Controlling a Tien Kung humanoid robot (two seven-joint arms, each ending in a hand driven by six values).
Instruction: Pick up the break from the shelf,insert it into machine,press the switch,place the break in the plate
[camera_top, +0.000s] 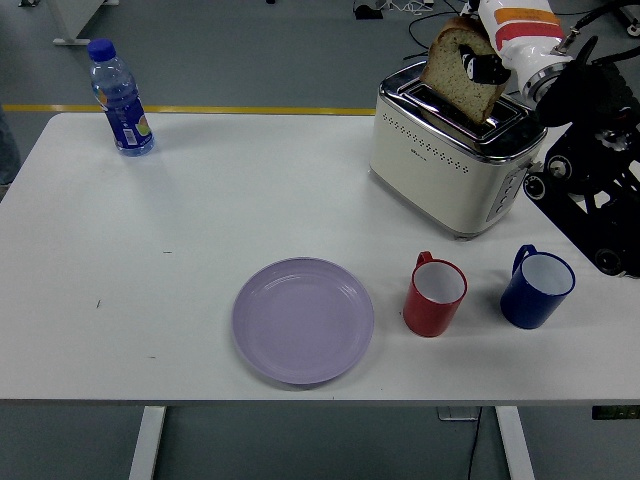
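The right hand (487, 62) reaches in from the upper right, its black fingers (478, 68) pinching a brown slice of bread (455, 70). The slice stands tilted with its lower edge just above a slot of the cream and chrome toaster (440, 155) at the far right of the white desk (180, 250). Nearer the front edge lie a round lilac plate (303, 320), a red mug (434, 294) and a blue mug (537, 287). A blue-capped water bottle (119, 98) stands at the far left.

No readable text anywhere: the water bottle (120, 100) label shows only blurred blue and yellow print, and the toaster (455, 150) front marking is too small to read
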